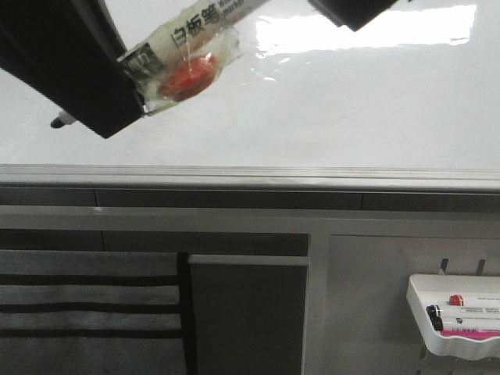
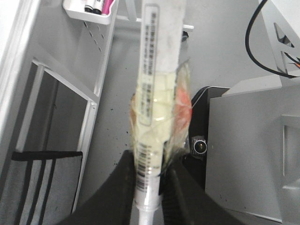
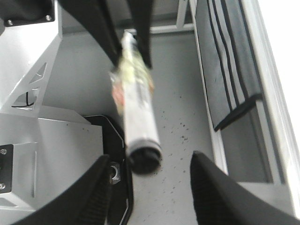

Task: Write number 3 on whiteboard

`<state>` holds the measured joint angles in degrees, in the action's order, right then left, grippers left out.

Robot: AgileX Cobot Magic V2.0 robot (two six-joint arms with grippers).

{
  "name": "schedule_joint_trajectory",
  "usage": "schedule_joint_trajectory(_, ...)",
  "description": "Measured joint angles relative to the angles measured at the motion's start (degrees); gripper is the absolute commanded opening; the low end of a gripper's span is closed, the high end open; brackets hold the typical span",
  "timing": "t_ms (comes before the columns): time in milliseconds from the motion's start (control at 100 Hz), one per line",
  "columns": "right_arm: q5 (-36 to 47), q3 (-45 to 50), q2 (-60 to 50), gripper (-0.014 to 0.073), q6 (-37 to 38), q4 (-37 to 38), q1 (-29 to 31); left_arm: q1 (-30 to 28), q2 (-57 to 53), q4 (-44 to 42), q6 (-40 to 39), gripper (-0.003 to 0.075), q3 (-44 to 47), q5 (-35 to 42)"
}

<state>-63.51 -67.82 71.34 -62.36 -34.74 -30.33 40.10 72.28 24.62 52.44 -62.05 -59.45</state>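
Left pincer [image 1: 117, 86], the black block at upper left of the front view, is clamped on a white whiteboard marker [image 1: 199, 23] with black printed lettering. The barrel is wrapped in clear yellowish tape [image 1: 195, 66] with a red pad [image 1: 191, 76] under it, probably to bulk the grip so the pen doesn't twist under writing load. In the left wrist view the two black fingers [image 2: 123, 180] pinch the barrel low, near the tip end, which gives better control of the nib.

The black nib [image 1: 61, 121] pokes out at the far left of the front view, over the large glossy white whiteboard [image 1: 351, 109] with its grey metal edge. Can't tell if the nib touches the surface.

The number 3 isn't visible anywhere on the board in these views; my read is that writing hasn't begun, or the mark is hidden behind the left arm.

Right pincer [image 3: 145, 197] is spread wide and holds nothing. In its wrist view the marker's black butt end [image 3: 144, 159] sits between and just beyond the two fingers, blurred. It looks parked as a standby or a steady for the pen's tail, not gripping.

The small white marker tray [image 1: 453, 316] at lower right of the front view holds spare pens, well away from the work.
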Motion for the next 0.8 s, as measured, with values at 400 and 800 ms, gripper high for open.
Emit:
schedule_joint_trajectory(400,5.5,-0.1,3.3,0.0333,-0.7,-0.2,-5.7,0.1,0.0,0.0,0.1,-0.0013,-0.1,0.3)
schedule_joint_trajectory(800,4.9,-2.3,4.3,0.0226,-1.2,-0.3,-6.2,0.1,0.0,0.0,0.1,-0.0013,-0.1,0.3)
